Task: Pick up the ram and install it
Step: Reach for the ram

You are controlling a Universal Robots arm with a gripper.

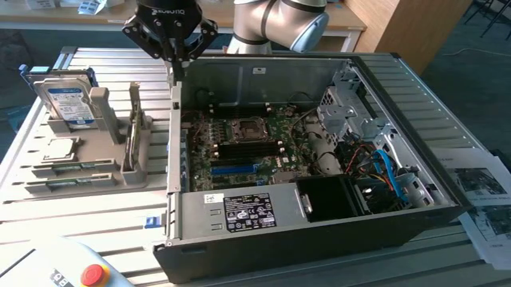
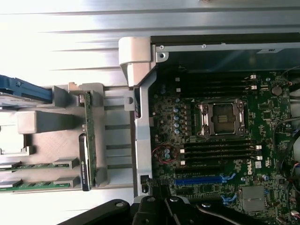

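A green card is seen standing on its long edge in a gray holder [image 1: 88, 179] on the table, outside the computer case [image 1: 319, 242] and just beside its wall on the exterior view's left. Its long axis is laid from near to far, roughly parallel to that wall. A darker stick [image 2: 83, 161] is set close against it in the same holder. The ram is the two green sticks [image 1: 70, 173] lodged lower in the holder, further to the exterior view's left, with their long axes across. A hard drive [image 1: 68, 101] is propped at the holder's far end.

The gripper [image 1: 176, 60] is held above the far end of that case wall, fingers pointing down. The jaws are drawn fully together and nothing is seen between them. From the jaws, the ram lies toward the exterior view's left, nearer and lower, with the case wall's edge, the green card and part of the holder between.

Inside the case, the black memory slots [image 2: 218, 152] on the motherboard [image 1: 239, 149] are seen beside the open processor socket [image 2: 221, 117]; no stick is seated in them.
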